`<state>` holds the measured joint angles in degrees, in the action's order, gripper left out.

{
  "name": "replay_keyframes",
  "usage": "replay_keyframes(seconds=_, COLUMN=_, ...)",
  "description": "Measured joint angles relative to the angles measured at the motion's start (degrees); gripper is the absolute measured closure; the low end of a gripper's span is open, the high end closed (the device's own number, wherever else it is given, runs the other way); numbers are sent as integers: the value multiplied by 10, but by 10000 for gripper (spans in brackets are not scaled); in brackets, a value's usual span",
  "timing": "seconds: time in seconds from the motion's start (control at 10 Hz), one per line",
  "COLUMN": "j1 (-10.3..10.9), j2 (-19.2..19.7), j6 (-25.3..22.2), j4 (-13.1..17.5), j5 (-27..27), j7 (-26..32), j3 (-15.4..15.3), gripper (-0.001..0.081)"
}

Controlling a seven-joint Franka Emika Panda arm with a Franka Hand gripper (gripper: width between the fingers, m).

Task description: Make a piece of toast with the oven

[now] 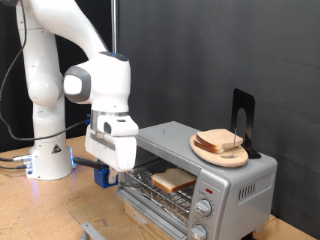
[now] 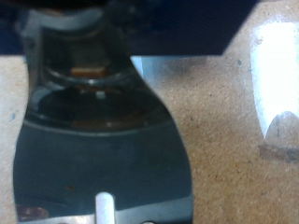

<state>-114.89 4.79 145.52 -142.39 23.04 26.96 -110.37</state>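
Note:
The silver toaster oven (image 1: 235, 185) stands at the exterior view's lower right, and its front looks open. One slice of toast (image 1: 172, 181) lies flat on the wire rack (image 1: 160, 198) inside. My gripper (image 1: 104, 176), with blue fingers, hangs just outside the oven's left end at rack height. Something is held between the fingers. In the wrist view the dark blade of the held spatula fills most of the picture above the tan table (image 2: 224, 159). The toast does not show there.
A wooden plate (image 1: 222, 156) with stacked bread slices (image 1: 220, 142) sits on the oven's top, with a black stand (image 1: 243, 115) behind it. Round knobs (image 1: 205, 207) line the oven's right front. A pale shiny object (image 2: 276, 84) shows in the wrist view.

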Motion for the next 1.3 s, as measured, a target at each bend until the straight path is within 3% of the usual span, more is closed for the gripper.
replay_keyframes(seconds=0.2, j1=0, j2=-24, j6=16, j4=-5, j5=-56, j7=36, j3=7, gripper=402)
replay_keyframes(seconds=0.4, j1=-1, j2=-21, j6=46, j4=-11, j5=-128, j7=74, j3=22, gripper=402)
replay_keyframes(seconds=0.5, j1=-6, j2=-4, j6=46, j4=-13, j5=-141, j7=81, j3=32, gripper=402)
replay_keyframes(seconds=0.7, j1=-40, j2=62, j6=14, j4=-15, j5=-138, j7=87, j3=36, gripper=402)
replay_keyframes(seconds=1.0, j1=-40, j2=80, j6=12, j4=-15, j5=-131, j7=96, j3=31, gripper=402)
replay_keyframes(seconds=1.1, j1=-47, j2=110, j6=1, j4=-15, j5=-132, j7=110, j3=27, gripper=402)
replay_keyframes(seconds=1.3, j1=-87, j2=191, j6=-32, j4=-15, j5=-131, j7=131, j3=2, gripper=402)
